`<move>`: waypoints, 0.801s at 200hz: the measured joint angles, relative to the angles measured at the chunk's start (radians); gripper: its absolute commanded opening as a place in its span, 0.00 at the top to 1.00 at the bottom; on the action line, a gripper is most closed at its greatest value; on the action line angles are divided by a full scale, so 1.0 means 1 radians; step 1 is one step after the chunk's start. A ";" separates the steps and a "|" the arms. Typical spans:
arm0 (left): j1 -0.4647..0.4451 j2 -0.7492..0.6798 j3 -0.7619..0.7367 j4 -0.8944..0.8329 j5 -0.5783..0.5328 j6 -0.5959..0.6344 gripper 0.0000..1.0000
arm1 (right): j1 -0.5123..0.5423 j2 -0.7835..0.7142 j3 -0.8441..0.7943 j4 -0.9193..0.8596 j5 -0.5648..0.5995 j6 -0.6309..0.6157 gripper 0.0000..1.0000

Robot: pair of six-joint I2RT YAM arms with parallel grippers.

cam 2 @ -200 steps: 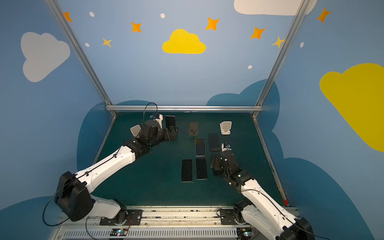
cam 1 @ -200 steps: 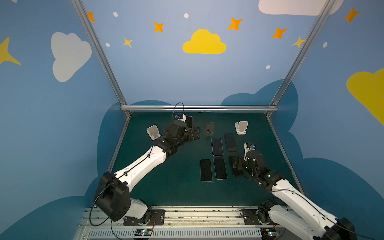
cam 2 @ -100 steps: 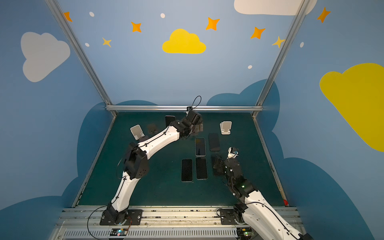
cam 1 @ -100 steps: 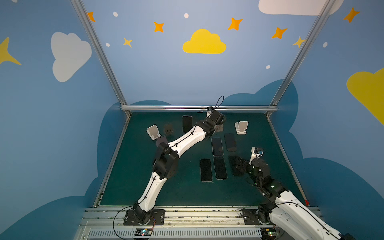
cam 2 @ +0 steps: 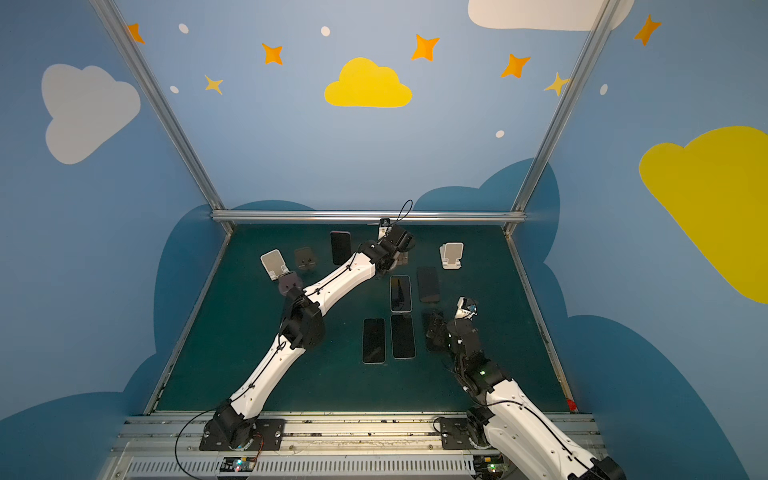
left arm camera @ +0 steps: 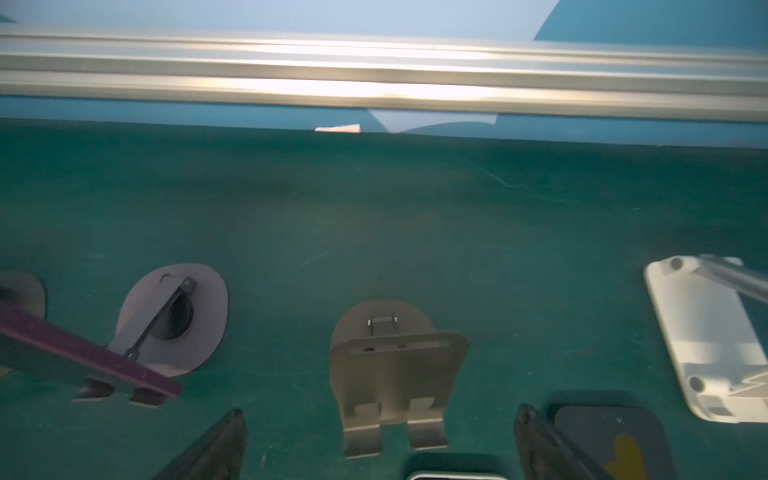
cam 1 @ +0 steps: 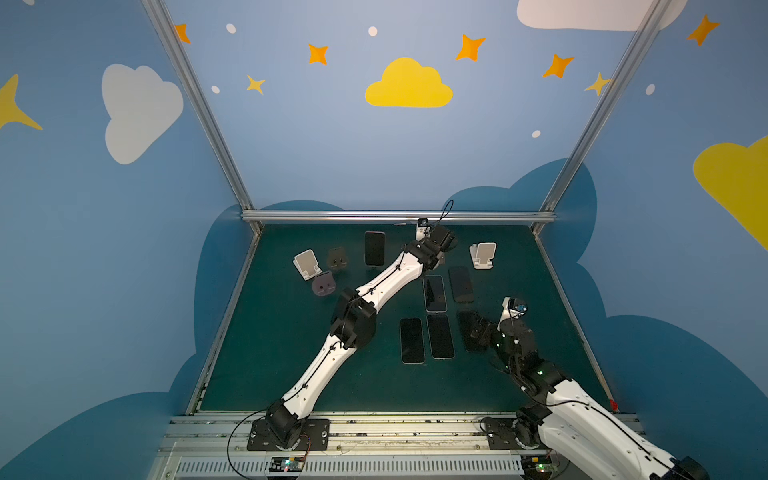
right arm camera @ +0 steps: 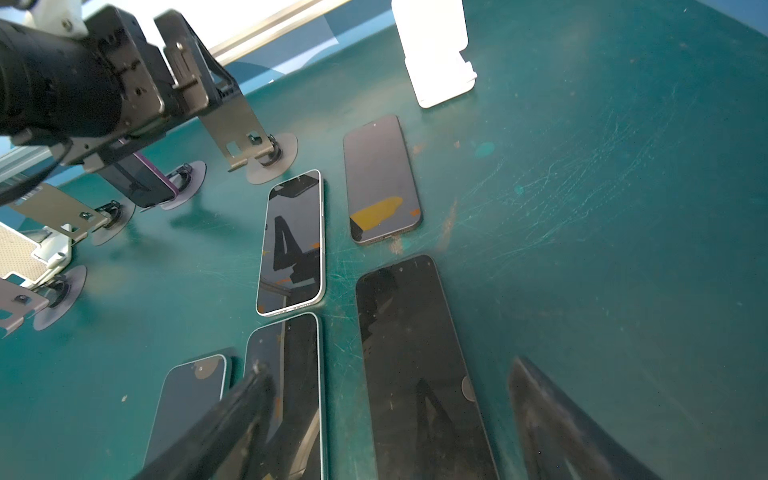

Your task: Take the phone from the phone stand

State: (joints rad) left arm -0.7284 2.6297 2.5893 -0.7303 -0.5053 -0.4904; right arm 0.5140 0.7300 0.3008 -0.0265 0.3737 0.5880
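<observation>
And the phone (cam 1: 375,248) is seen upright, propped on its phone stand (left arm camera: 208,316) at approx. 11 o'clock of the green table (cam 1: 270,357) in both top views, untouched by either arm. The L gripper (left arm camera: 379,411) is found at about 12 o'clock, near the back rail (cam 1: 399,216), w/ its jaws spread wide. In the L wrist view an empty grey stand (left arm camera: 395,374) is framed between the two dark fingertips (left arm camera: 222,444), w/ no contact visible. From that gripper the phone is placed at 9 o'clock, just beside, and a white stand (cam 1: 483,255) at 3 o'clock. Over at 3 o'clock of the table the R gripper (right arm camera: 388,365) is seen low, jaws apart, nothing pinched. A black flat phone (right arm camera: 415,365) is laid on the table between its fingers (right arm camera: 552,424), w/ a gap on each side. A white-edged flat phone (right arm camera: 291,245) is spotted at 11 o'clock of that one, and a dark flat phone (cam 1: 460,284) at 12 o'clock.
</observation>
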 measured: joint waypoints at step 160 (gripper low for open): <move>0.056 0.092 -0.002 0.060 0.069 0.100 0.48 | 0.000 0.032 0.000 0.031 -0.056 0.013 0.12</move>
State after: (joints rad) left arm -0.6727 2.7216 2.5877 -0.6704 -0.4358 -0.3901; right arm 0.5140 0.7620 0.3012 0.0044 0.3180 0.6014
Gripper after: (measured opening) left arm 0.581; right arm 0.881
